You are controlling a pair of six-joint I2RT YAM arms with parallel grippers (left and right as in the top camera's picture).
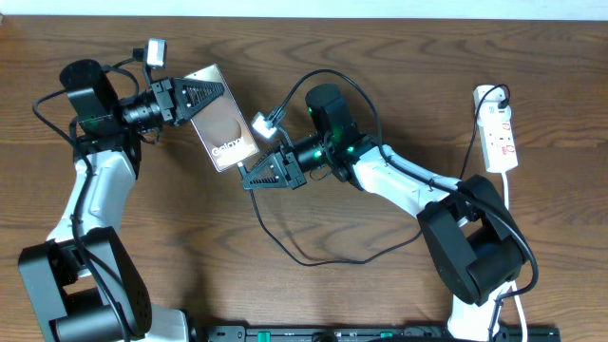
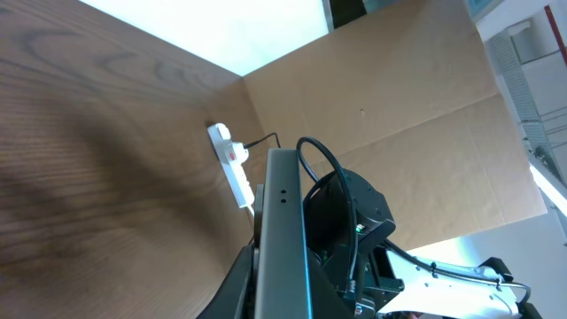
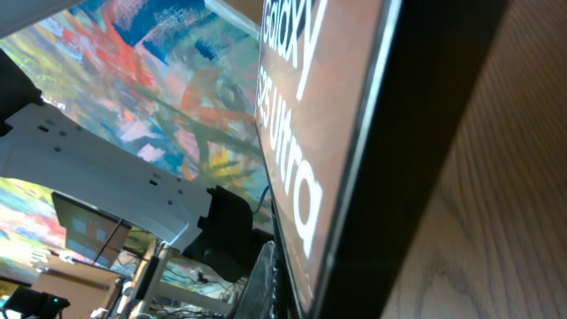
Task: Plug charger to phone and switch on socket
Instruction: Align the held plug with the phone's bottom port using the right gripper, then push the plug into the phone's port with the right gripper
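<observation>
The left gripper (image 1: 211, 97) is clamped on the upper end of the phone (image 1: 223, 133), holding it tilted above the bench (image 1: 380, 57). The right gripper (image 1: 253, 178) is pressed together at the phone's lower edge, where the charger (image 1: 304, 261) runs up to it. Whether it pinches the plug tip, or the tip is seated, I cannot tell. The socket (image 1: 500, 133) lies well apart from both grippers, so the switch is probably still to do.

A dark wood-grain table (image 1: 313, 299) carries a white power strip (image 1: 501, 136) near its far right edge, the strip's white cord (image 1: 507, 195) trailing toward the front, and a thin black charger cable (image 1: 323, 263) looped mid-table.
</observation>
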